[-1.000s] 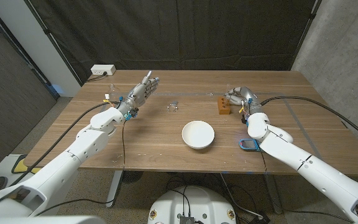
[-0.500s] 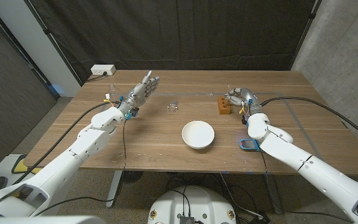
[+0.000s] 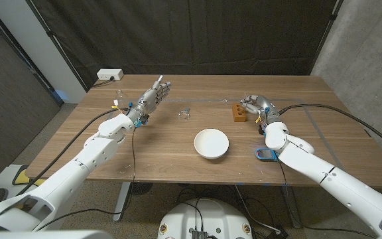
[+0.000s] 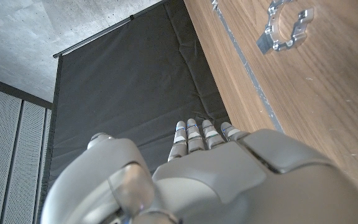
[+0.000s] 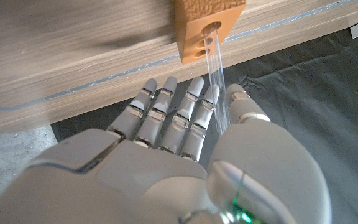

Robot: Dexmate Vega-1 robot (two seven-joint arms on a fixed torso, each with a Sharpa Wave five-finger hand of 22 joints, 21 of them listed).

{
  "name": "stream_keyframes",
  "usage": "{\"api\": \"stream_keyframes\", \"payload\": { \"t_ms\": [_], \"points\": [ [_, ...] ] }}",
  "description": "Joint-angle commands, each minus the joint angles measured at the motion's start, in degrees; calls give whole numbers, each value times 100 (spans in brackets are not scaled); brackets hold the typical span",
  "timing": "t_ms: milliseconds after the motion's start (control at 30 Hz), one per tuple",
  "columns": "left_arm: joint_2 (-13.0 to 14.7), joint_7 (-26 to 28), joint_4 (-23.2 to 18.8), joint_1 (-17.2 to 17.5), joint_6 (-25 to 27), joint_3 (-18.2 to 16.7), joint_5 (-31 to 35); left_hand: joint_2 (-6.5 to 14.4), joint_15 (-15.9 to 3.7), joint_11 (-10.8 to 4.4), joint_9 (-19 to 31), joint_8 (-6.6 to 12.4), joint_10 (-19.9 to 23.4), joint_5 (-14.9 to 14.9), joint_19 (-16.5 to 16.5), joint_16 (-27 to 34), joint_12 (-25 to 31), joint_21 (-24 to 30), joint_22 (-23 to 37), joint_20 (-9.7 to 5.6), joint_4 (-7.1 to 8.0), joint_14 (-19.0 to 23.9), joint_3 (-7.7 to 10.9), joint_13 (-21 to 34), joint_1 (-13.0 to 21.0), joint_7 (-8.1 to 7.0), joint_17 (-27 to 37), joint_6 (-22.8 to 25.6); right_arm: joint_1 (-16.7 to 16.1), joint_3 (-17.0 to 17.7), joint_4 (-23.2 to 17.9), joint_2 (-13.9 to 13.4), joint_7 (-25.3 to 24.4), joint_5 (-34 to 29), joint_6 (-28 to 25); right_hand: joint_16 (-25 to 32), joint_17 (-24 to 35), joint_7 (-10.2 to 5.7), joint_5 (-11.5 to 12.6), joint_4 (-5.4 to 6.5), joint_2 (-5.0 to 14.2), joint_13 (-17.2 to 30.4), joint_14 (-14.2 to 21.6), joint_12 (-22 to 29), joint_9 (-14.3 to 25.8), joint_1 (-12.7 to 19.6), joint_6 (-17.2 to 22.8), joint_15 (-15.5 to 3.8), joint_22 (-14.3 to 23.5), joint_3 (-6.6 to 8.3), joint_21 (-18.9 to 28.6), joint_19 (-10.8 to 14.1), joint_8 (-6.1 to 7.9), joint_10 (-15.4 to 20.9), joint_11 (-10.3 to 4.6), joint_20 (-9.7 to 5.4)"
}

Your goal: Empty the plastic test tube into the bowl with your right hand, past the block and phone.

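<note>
Toward the table's far right edge, right hand [image 3: 254, 103] sits at the wooden block [image 3: 239, 114], fingers [image 5: 166, 115] held side by side with the thumb next to them. Plastic test tube [image 5: 214, 74] stands in the block's hole and runs between thumb and fingers; can't tell if it's actually pinched. Block is just beside the hand, on its center side. Phone [image 3: 264, 154] lies near the front edge, partly under the right forearm. White bowl [image 3: 211, 143] sits mid-table, well apart from the block. A small silver item [image 3: 185, 113] sits beyond the bowl, too small to identify. Left hand [image 3: 152, 96] is raised over the far left part of the table, fingers straight and close together, holding nothing. A metal clamp piece [image 4: 286, 25] lies on the table [image 3: 164, 153] in the left wrist view.
</note>
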Motion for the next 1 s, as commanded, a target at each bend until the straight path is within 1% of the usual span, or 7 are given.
{"api": "stream_keyframes", "payload": {
  "t_ms": [33,167,333,533,767,800,1000],
  "points": [
    [-9,-8,8,-38,23,26,30,26,3,-26,27,-8,34,-13,-13,25,-14,46,11,25,11,18,-45,11,28,-15,20,42,2,-49,-56,-108,136,11,-102,-75,-15,67,8,2,-66,22,-390,-107,19,-94,-244,-156,15,-22,-38,-86,-147,-401,113,104],
    [-6,-4,-1,-45,27,29,39,29,2,-19,27,-9,35,-13,-10,26,-14,48,11,27,11,21,-48,11,31,-14,20,40,23,-87,-89,-144,192,-15,-178,-96,-24,139,35,13,-160,17,-856,-204,34,-237,-617,-31,14,-83,-86,-282,-349,-828,248,210],
    [-11,-2,4,-52,31,27,34,33,10,-37,27,-9,40,-13,-12,24,-13,48,11,32,11,17,-53,11,35,-13,20,41,27,-89,-131,-163,213,-17,-219,-58,-31,221,66,36,-245,3,-1118,-240,35,-400,-1118,60,13,-150,-83,-378,-619,-1175,331,255],
    [-40,-11,43,-64,10,33,30,36,8,-30,28,-10,45,-13,-11,24,-11,49,11,34,11,17,-58,11,39,-21,20,41,-11,-71,-163,-178,152,-38,-149,-94,-55,339,132,61,-381,-100,-1741,-327,-1,-624,-1611,231,11,-286,-102,-591,-953,-1760,512,284],
    [-67,-51,96,-88,-11,48,27,41,10,-35,28,-7,40,-14,-13,24,-14,50,11,36,11,18,-63,11,43,-27,20,51,-122,61,-321,-215,201,121,-94,-61,-55,375,149,86,-422,-132,-1817,-319,-10,-720,-1783,261,10,-342,-106,-653,-1060,-1865,544,309],
    [-65,-60,107,-87,-3,48,19,42,9,-34,28,-8,40,-14,-12,23,-14,50,11,36,11,17,-64,12,44,-26,20,49,-111,57,-424,-273,340,166,-188,-57,-53,371,151,104,-428,-139,-1840,-316,-12,-761,-1784,281,10,-362,-106,-666,-1069,-1884,554,322],
    [-76,-102,154,-54,19,49,-36,44,6,-46,28,-10,33,-14,-18,22,-17,49,11,38,10,14,-68,12,48,-25,21,46,-214,218,-521,-272,345,394,-126,-49,-44,384,169,213,-440,-190,-2040,-320,-23,-1011,-1925,375,9,-483,-138,-855,-1186,-2092,677,403]
  ]
}}
